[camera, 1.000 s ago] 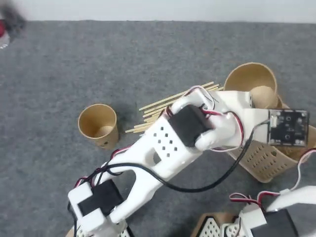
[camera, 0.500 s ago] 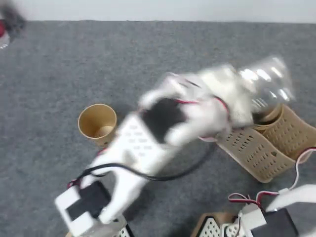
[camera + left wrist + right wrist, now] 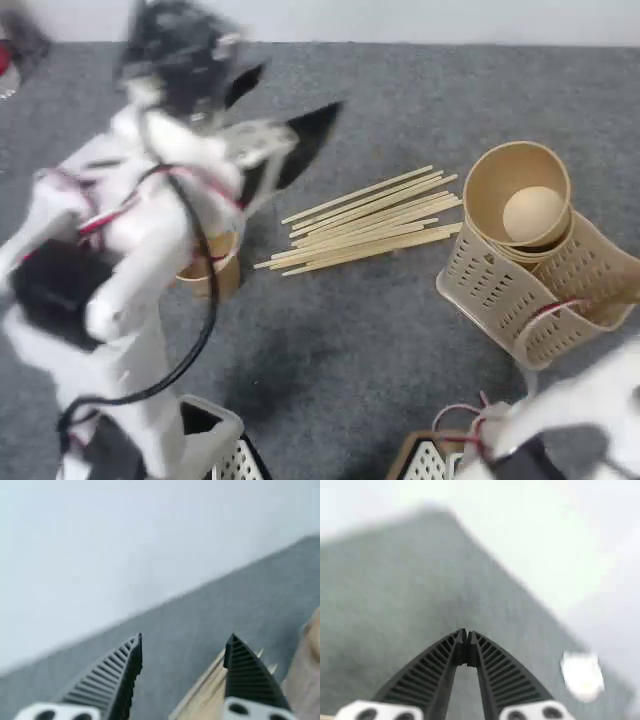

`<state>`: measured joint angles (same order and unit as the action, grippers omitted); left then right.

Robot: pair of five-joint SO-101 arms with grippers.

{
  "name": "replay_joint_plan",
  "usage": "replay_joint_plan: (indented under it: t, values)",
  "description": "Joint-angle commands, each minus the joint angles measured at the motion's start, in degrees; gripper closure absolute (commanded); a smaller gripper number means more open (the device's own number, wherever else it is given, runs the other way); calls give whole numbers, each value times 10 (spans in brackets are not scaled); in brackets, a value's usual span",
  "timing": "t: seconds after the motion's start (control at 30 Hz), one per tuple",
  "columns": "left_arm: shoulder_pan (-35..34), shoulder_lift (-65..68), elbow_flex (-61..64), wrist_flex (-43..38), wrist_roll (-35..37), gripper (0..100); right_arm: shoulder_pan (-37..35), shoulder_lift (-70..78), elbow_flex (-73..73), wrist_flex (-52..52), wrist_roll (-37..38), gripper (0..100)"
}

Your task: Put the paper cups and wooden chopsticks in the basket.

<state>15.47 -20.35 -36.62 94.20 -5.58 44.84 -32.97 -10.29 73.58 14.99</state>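
Here the left jaws gape wide, empty, chopsticks [image 3: 365,222] lying near but apart; right jaws closed

The left arm [image 3: 150,235], well apart from the basket [image 3: 490,290], is white plastic with black motor blocks, a looping black cable [image 3: 207,300] and red wires [image 3: 95,222]. The left gripper [image 3: 186,637] and right gripper [image 3: 466,632] have black, ribbed, pointed fingers [image 3: 120,675] on white mounts.

Bright, even, probably overhead light; soft shadows.
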Motion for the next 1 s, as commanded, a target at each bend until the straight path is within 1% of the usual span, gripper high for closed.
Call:
replay_joint_plan:
  t: [0.0,0.1,0.17,0.23,0.37,0.5,0.57,0.7,0.8,0.97]
  values:
    - [-125,-51,114,45,5,765,-114,-60,-69,36,0,991]
    - [-208,-82,228,16,10,814,-229,-84,-77,58,4,991]
    - [-249,-106,321,-22,41,824,-307,-93,-77,69,5,991]
    - [-284,-137,422,-73,67,820,-366,-94,-77,84,5,991]
    - [-344,-219,625,-204,104,781,-433,-93,-76,107,5,991]
    - [-357,-307,798,-320,142,756,-488,-73,-76,131,5,991]
    - [-354,-348,853,-349,149,756,-493,-55,-76,150,15,991]
    - [-358,-407,898,-353,147,756,-481,-16,-76,181,76,991]
    - [-355,-425,916,-353,147,756,-431,8,-76,187,93,991]
    - [-355,-425,928,-356,148,756,-311,59,-76,167,94,991]
